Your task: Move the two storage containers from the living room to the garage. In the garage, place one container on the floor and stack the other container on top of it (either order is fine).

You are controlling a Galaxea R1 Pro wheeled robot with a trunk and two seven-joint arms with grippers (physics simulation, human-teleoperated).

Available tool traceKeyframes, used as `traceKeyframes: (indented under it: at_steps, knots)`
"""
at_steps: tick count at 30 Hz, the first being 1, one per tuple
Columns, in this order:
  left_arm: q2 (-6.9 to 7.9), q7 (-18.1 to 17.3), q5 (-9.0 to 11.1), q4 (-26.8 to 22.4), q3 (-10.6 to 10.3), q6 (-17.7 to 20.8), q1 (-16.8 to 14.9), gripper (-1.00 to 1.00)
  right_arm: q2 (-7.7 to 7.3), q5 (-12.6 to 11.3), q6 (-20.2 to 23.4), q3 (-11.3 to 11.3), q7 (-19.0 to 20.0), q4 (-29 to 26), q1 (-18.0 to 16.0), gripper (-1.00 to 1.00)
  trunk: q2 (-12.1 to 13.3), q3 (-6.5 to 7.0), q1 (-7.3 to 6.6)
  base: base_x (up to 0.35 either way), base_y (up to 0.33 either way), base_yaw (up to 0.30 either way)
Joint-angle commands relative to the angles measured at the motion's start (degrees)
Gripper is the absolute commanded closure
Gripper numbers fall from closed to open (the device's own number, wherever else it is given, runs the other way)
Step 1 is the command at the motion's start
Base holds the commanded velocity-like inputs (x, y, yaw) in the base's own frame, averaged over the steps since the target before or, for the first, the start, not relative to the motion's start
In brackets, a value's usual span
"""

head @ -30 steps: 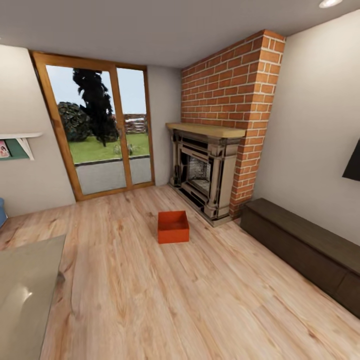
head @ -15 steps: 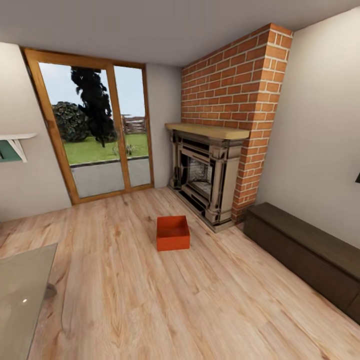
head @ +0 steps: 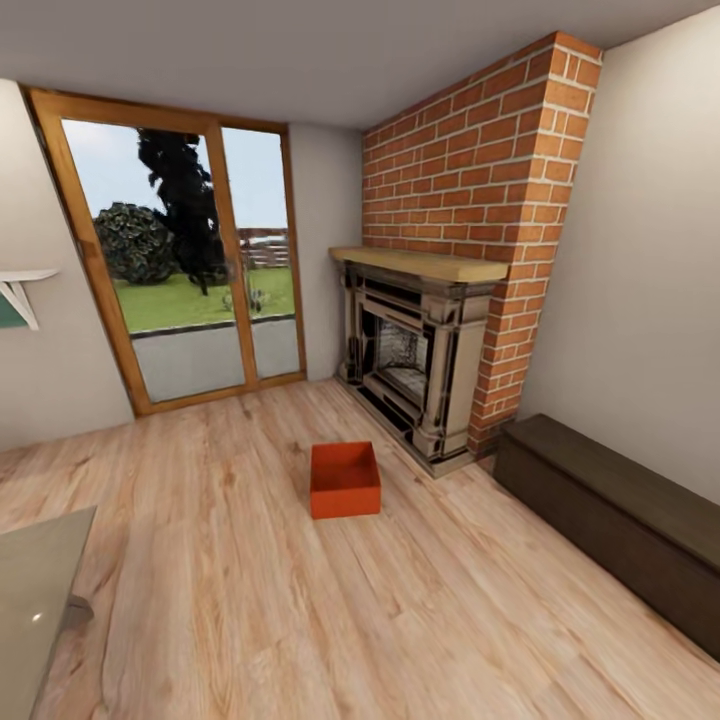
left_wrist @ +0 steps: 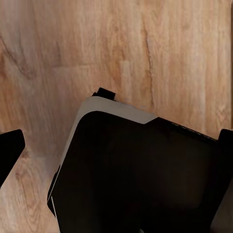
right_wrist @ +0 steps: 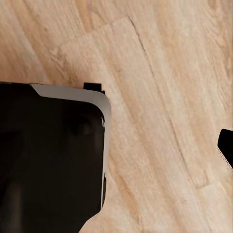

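Observation:
One of the storage containers [head: 344, 480], an open orange-red box, sits on the light wood-plank floor of the living room in the head view, a little in front of the brick fireplace [head: 405, 360]. In the left wrist view my left gripper [left_wrist: 116, 148] hangs over my dark base, its black fingertips [left_wrist: 9, 150] far apart at both picture edges, holding nothing. The right wrist view shows one black fingertip [right_wrist: 226, 145] of my right gripper at the picture's edge, over bare planks, with nothing held.
Wood-framed glass doors [head: 180, 270] fill the far wall. A long dark low cabinet [head: 610, 520] runs along the right wall. A glass table corner [head: 30, 590] juts in at the near left. Open plank floor lies between me and the container.
The whole head view has shifted as I move forward: the container sits lower and slightly larger, and the glass table and wall shelf have slid toward the left edge.

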Motion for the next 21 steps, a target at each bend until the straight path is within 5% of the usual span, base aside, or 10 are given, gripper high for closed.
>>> traceKeyframes:
  at_steps: [1,21]
  knots:
    - [-0.02,0.11,0.01,0.03,0.41,-0.19,-0.03,-1.00,0.02,-0.51,-0.32,0.50,-0.03,0.17,-0.07,-1.00,-0.08,-0.07,0.06,0.324,0.000,0.000]
    - [0.04,0.10,0.01,0.03,0.48,-0.10,-0.03,-1.00,0.02,-0.34,-0.57,0.45,-0.03,0.17,-0.07,-1.00,-0.08,-0.07,0.06,0.324,0.000,0.000]
